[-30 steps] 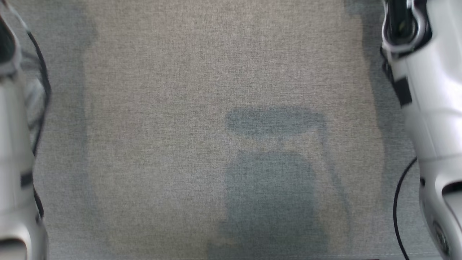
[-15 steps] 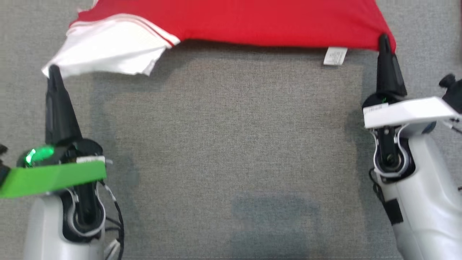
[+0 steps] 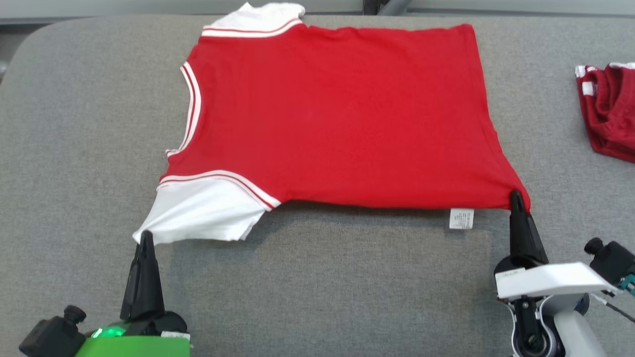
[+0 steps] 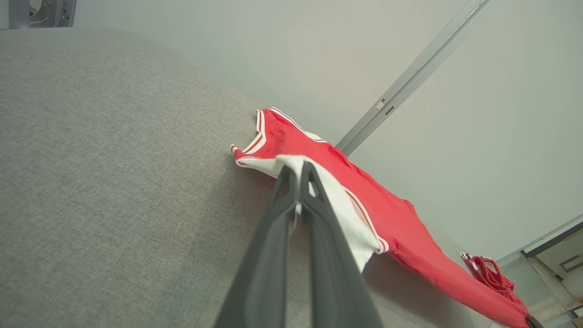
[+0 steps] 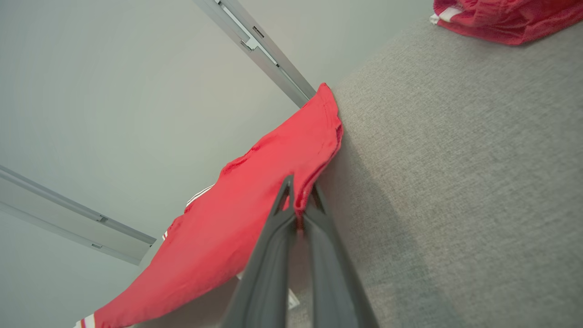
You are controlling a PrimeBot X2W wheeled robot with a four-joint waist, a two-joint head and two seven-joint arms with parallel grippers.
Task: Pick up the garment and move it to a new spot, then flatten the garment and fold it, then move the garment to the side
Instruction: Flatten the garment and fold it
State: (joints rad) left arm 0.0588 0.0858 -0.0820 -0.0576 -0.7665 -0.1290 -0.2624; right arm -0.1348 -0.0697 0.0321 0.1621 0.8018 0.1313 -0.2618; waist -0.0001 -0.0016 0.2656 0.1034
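The garment (image 3: 337, 114) is a red T-shirt with white sleeves and striped trim, spread across the grey padded table (image 3: 74, 124), collar to the left. My left gripper (image 3: 145, 237) is shut on the tip of the near white sleeve (image 4: 337, 200). My right gripper (image 3: 516, 196) is shut on the near hem corner (image 5: 300, 200), beside a white care label (image 3: 461, 218). The near edge hangs slightly lifted between the two grippers, casting a shadow on the table. The far sleeve (image 3: 253, 19) lies at the table's back edge.
A second, crumpled dark red garment (image 3: 607, 111) lies at the table's right edge, also visible in the right wrist view (image 5: 505, 18). Bare grey surface stretches left of the shirt and in front of it. Pale wall panels rise behind the table.
The head camera has tilted up, bringing the whole shirt and far table edge into view. Both grippers stay shut on the same corners of the shirt.
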